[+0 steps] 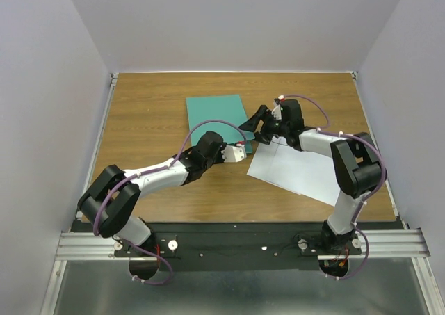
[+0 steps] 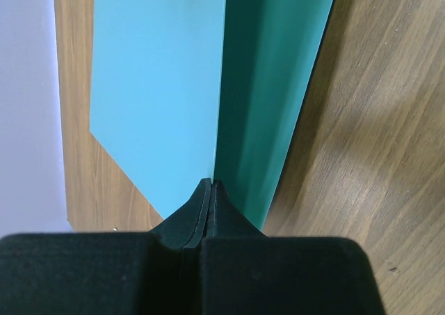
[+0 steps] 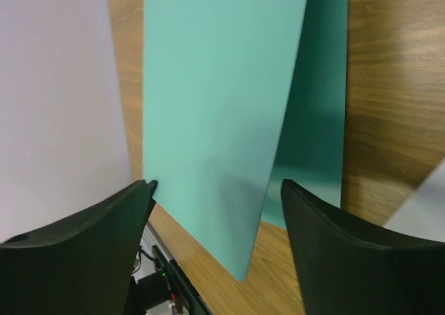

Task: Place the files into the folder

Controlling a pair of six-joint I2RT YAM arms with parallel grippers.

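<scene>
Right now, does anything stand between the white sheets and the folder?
Yes. Both hands sit in the gap beside the folder: the open right hand at its right edge, the left hand shut on its near edge. The white sheets lie further right.

Our left arm (image 1: 160, 172) stretches forward toward the middle, and the left gripper (image 2: 210, 187) has its jaws pinched flat together on the lifted cover of the folder (image 2: 160, 85). Our right arm (image 1: 354, 165) bends back inward (elbow out to the right). The right gripper (image 3: 217, 190) has its jaws spread wide, holding nothing.
</scene>
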